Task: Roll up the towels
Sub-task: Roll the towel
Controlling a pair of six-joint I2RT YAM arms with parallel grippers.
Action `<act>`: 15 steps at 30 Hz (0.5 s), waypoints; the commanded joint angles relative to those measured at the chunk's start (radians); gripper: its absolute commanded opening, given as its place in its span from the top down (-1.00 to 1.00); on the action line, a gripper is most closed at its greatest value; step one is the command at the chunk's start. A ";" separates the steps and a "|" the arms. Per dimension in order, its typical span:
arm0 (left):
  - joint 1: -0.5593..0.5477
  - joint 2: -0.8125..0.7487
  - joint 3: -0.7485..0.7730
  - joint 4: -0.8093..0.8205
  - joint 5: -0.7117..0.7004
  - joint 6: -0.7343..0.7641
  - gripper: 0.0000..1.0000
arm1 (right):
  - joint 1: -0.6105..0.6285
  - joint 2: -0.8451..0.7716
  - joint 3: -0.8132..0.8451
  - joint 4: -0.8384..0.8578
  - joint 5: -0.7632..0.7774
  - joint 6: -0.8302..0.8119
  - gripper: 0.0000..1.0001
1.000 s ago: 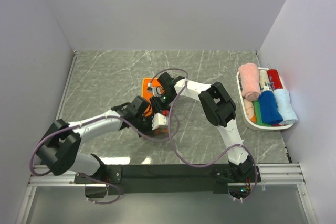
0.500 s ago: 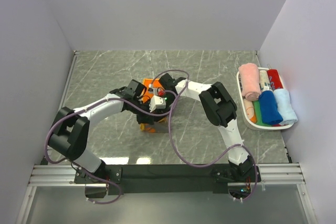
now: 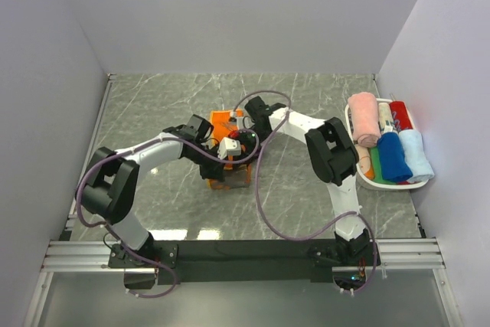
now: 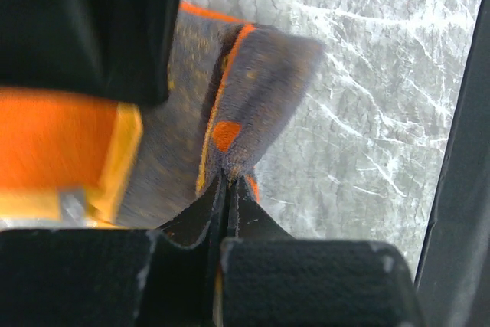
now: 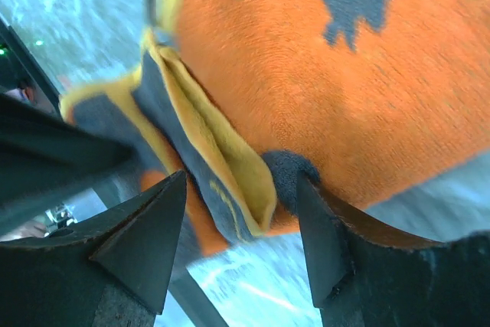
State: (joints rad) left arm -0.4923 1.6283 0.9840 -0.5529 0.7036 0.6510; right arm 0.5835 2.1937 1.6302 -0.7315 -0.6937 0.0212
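Your left gripper [image 4: 228,189] is clenched on an edge of the grey-and-orange towel [image 3: 223,122]. In the left wrist view its fingers [image 4: 191,223] meet low in the centre of the frame, with a thin fold of grey cloth pinched between the tips. From there the towel runs up and to the left, grey with an orange border and an orange spot, over the marble table [image 3: 153,112].

Your right gripper [image 5: 237,223] is released. In the right wrist view its fingers [image 5: 145,250] stand apart at the bottom of the frame, and a folded edge of the towel, in grey, yellow and orange layers, lies in the gap. The finger at the lower right touches a grey tuft of the cloth. Orange pile fills the upper right of that frame.

In the top view the towel lies at the centre of the table, mostly hidden under both wrists, which meet over it. At the right edge of the frame the white basket [image 3: 387,187] holds rolled towels: a pink towel [image 3: 364,118], a red towel [image 3: 400,112], a blue towel [image 3: 393,157], a pale blue towel [image 3: 416,155] and a green towel [image 3: 376,169] just left of the blue one.
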 commanded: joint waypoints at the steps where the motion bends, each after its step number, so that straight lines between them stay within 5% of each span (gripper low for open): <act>1: 0.023 0.033 0.068 -0.044 0.071 0.051 0.94 | -0.042 -0.063 -0.088 0.018 0.082 -0.035 -0.35; 8: 0.046 0.155 0.188 -0.185 0.140 0.073 0.92 | -0.155 -0.141 -0.186 0.066 -0.059 -0.023 -0.35; 15: 0.044 0.143 0.217 -0.251 0.163 0.148 0.94 | -0.125 -0.060 -0.109 0.113 0.025 0.040 -0.15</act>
State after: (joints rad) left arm -0.4419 1.8015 1.1805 -0.7273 0.8165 0.7319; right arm 0.4301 2.1017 1.4590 -0.6659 -0.7292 0.0364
